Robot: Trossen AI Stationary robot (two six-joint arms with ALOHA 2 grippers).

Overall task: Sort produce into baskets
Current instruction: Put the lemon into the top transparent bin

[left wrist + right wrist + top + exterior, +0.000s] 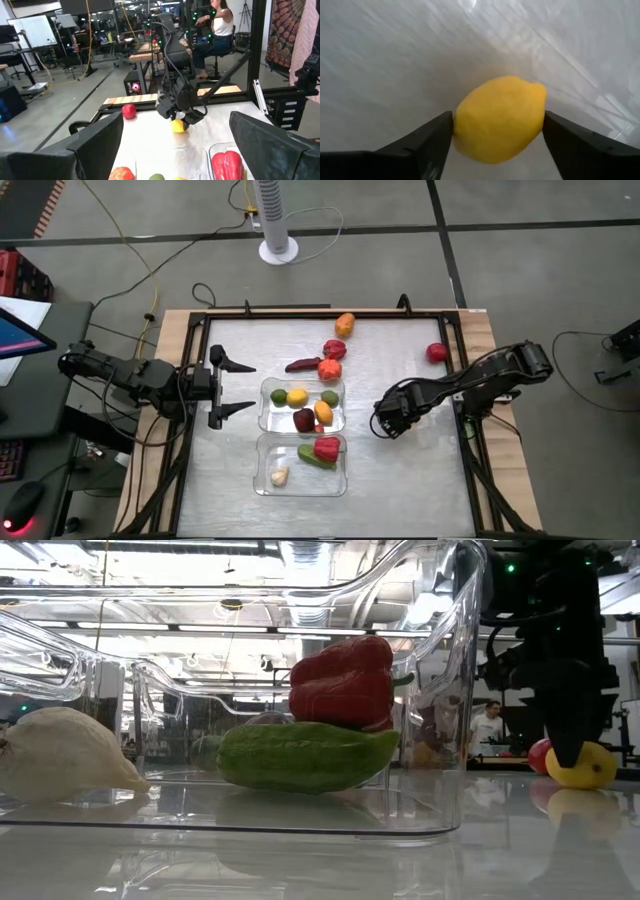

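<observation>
My right gripper (385,423) stands low over the table, right of the two clear tubs, closing on a yellow lemon (498,120). The lemon also shows in the low view (582,768) and the left wrist view (178,125); the gripper hides it in the high view. My left gripper (247,388) hangs open and empty left of the far tub (265,386). That tub holds several pieces: green, yellow, orange, dark red. The near tub (261,480) holds a pale garlic bulb (65,755), a green cucumber (305,755) and a red pepper (343,682) lying on the cucumber. My right gripper has the lemon between its two open fingers, one fingertip (440,132) on each side of its middle (462,120). The fingers come from above, slanting down. The lemon's underside (585,783) sits at the table top.
Loose produce lies beyond the far tub: an orange piece (345,325), a red one (334,349), a dark purple one (302,365), an orange-red one (329,369). A red piece (436,353) lies near the right edge. A person sits in the room beyond (217,30).
</observation>
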